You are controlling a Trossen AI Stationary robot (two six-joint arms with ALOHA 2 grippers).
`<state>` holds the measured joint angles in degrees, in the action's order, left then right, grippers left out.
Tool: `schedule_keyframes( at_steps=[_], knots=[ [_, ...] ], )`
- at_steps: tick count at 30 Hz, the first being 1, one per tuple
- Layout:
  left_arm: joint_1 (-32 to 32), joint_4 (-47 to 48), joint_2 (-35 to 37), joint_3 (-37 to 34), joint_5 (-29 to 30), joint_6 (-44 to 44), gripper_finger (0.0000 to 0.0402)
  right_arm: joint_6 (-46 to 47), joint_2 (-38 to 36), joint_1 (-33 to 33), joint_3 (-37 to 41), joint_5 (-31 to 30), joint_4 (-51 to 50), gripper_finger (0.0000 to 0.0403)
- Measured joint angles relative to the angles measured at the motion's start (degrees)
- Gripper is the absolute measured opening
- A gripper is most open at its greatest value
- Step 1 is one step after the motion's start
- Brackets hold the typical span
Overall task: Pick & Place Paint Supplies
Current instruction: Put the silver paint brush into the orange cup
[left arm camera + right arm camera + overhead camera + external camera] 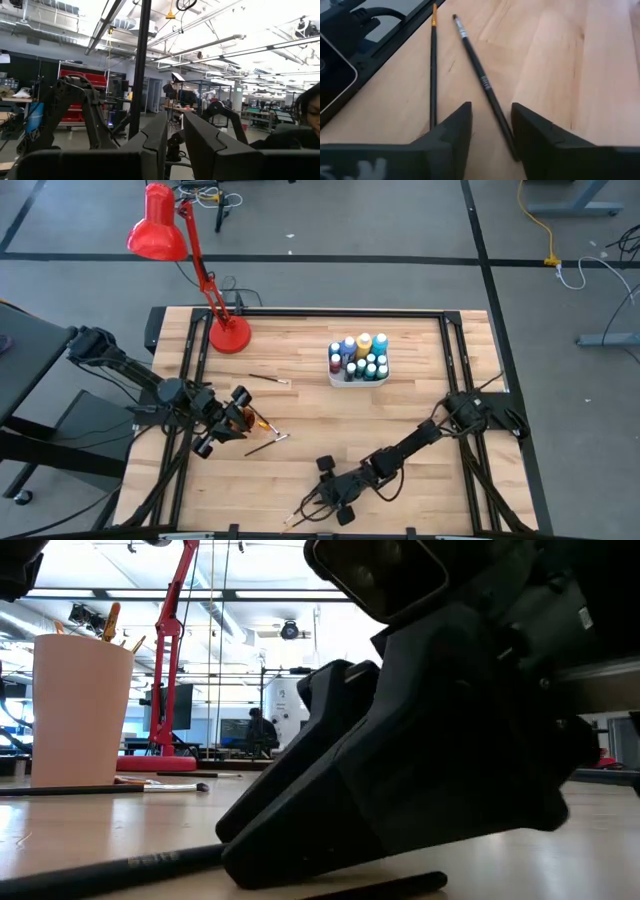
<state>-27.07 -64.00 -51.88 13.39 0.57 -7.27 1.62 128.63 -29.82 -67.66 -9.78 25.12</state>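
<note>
Paintbrushes (482, 82) on wooden table (560, 60), workshop behind

Overhead camera sees the whole table (330, 420); table-level camera sits just beside the right arm; left wrist camera looks forward, right one down at the table.

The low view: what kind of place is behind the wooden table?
Probably a large robotics lab or workshop: bright ceiling strip lights, a distant computer monitor with a seated person, and a red desk lamp.

No text is reading clearly anywhere. A small pale marking is showing on the handle of the dark paintbrush (485, 82) lying between the right gripper's fingers, and another on a paintbrush handle (110, 870) in the low view, both too small to decipher.
</note>
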Motion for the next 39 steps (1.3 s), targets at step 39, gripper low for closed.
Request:
schedule_keyframes(
  at_steps=[39],
  knots=[
    [0.00, 8.91, 0.02, -0.04, 8.61, 19.89, 0.0072, -21.20, -14.45, 5.55, 0.55, -19.29, -23.39, 0.0007]
  ],
)
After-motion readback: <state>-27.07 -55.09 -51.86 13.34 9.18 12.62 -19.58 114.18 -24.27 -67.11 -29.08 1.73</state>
